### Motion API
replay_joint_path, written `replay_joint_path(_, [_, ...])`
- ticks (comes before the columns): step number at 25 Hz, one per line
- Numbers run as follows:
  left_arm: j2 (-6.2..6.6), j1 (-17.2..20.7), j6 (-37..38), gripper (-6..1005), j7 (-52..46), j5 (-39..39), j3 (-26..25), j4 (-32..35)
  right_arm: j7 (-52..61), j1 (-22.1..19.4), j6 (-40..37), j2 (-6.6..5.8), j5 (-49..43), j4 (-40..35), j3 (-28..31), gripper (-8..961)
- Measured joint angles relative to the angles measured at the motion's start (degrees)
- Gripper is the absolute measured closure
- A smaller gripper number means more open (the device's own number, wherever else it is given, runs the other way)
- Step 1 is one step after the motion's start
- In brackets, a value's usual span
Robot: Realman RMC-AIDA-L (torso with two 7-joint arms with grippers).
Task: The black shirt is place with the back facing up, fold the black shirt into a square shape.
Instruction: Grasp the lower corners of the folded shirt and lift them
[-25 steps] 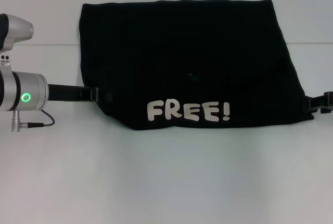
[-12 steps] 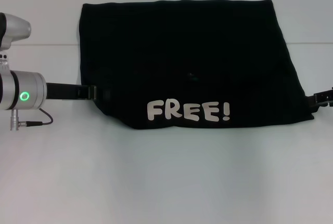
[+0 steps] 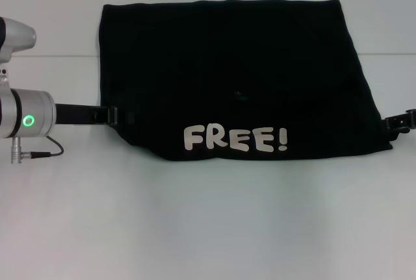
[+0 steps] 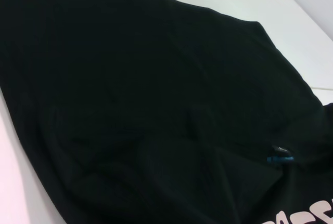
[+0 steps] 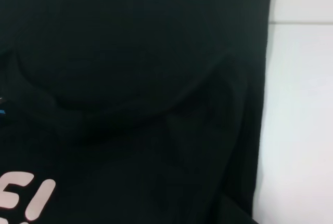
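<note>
The black shirt (image 3: 234,78) lies flat in the middle of the white tabletop (image 3: 208,221), already doubled over on itself into a broad, roughly rectangular slab that is wider toward the robot than at its far edge. The white lettering "FREE!" (image 3: 235,139) shows along the near edge, facing up, so a printed panel has been turned over on top. In the left wrist view the cloth (image 4: 156,104) fills nearly the whole picture with soft ridges and shallow creases, and the right wrist view shows a curved seam under the top layer (image 5: 135,78) and a straight side edge against the tabletop.

It looks like light, limp knit cloth: it should drape and sag rather than hold a shape, slide easily on the smooth tabletop, and shed layers if only the top ply is pinched. By my reading the best hold is at the near corners or side edges, pinching all layers together, low against the surface, so that the fold carries over evenly.

The left tool (image 3: 120,116) reaches in from the left with its black tip right at the shirt's lower left edge; it is closed, but whether on cloth I cannot tell. The right tool (image 3: 400,123) shows only as a dark tip at the right edge of the head view, just beside the shirt's lower right corner; its state I cannot tell either
</note>
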Motion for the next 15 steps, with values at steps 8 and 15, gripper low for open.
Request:
replay_joint_path(8, [0.05,0.1,-0.2,988,0.0,0.0,-0.1,0.0,-0.9,1.8,4.0,0.49,-0.2,5.9,-1.6,204])
replay_joint_path(15, [-0.06,-0.1,-0.3,987,0.0,0.0,-0.1,0.0,-1.2,1.9,4.7,1.24,1.4,6.5,-2.2,204])
